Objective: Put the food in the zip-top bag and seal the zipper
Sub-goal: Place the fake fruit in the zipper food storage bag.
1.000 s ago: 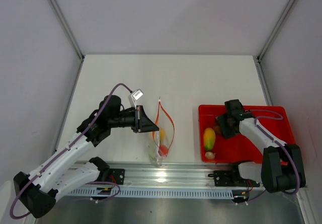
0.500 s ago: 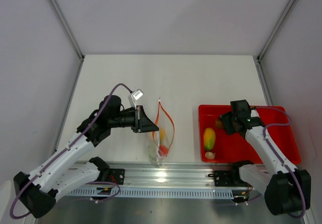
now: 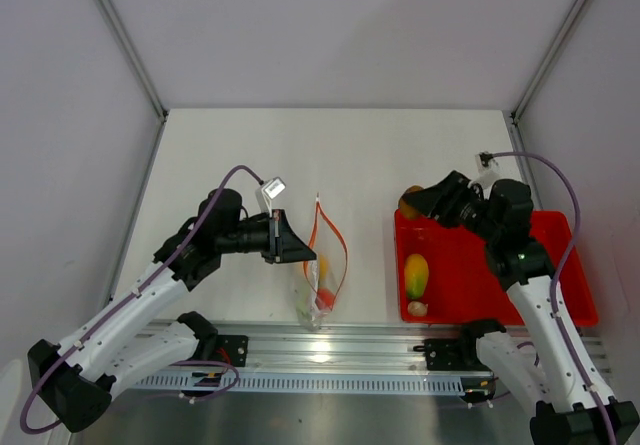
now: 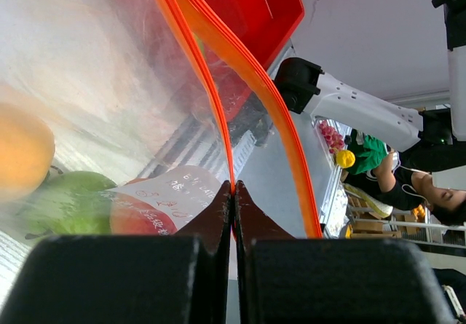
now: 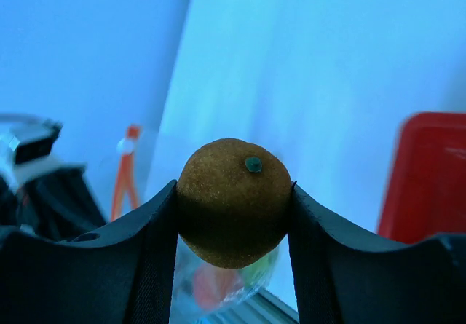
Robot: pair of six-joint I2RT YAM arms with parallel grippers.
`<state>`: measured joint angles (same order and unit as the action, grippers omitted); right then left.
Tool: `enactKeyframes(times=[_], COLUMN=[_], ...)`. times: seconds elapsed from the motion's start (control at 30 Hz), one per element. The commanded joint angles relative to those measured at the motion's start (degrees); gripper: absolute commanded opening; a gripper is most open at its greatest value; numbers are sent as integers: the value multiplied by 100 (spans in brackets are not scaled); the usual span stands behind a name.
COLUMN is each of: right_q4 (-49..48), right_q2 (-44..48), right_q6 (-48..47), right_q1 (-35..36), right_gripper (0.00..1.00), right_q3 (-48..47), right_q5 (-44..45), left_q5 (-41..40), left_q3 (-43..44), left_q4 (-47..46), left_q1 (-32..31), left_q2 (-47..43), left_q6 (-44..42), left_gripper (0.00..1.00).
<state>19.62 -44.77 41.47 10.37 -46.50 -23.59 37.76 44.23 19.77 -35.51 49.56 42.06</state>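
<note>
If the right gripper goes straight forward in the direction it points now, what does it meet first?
Probably the zip-top bag, seen just behind the brown ball that the right gripper holds. Depth is unclear; it might pass above the bag.

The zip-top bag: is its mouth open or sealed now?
Open. In the top view the two sides of the zipper of the zip-top bag bow apart, and the left end effector pinches only one side.

a red tray (image 3: 455, 287) sits on the white table (image 3: 350, 155).
</note>
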Motion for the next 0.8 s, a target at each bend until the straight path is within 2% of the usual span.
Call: enactKeyframes(times=[0.0, 0.13, 0.33, 0.53, 0.77], right_q4=[-1108, -1162, -1057, -670, -494], right_q2=[109, 188, -215, -813, -1490], right_q6=[-1059, -1747, -2379, -3179, -3523], right_q1=[394, 1185, 2565, 3785, 4482], right_gripper=[0, 0, 0, 0, 4], right_q3=[-342, -675, -1133, -1493, -1704], right_q5=[-1709, -2148, -2150, -1596, -683], left_q5=[74, 74, 74, 74, 65], left_q3=[16, 7, 16, 16, 25], left_q4=[-166, -166, -175, -184, -167], left_q1=[-26, -26, -26, -26, -26], left_q2=[1, -8, 1, -17, -43], left_q6=[39, 48, 74, 118, 127], left_gripper=[1, 1, 1, 0, 1])
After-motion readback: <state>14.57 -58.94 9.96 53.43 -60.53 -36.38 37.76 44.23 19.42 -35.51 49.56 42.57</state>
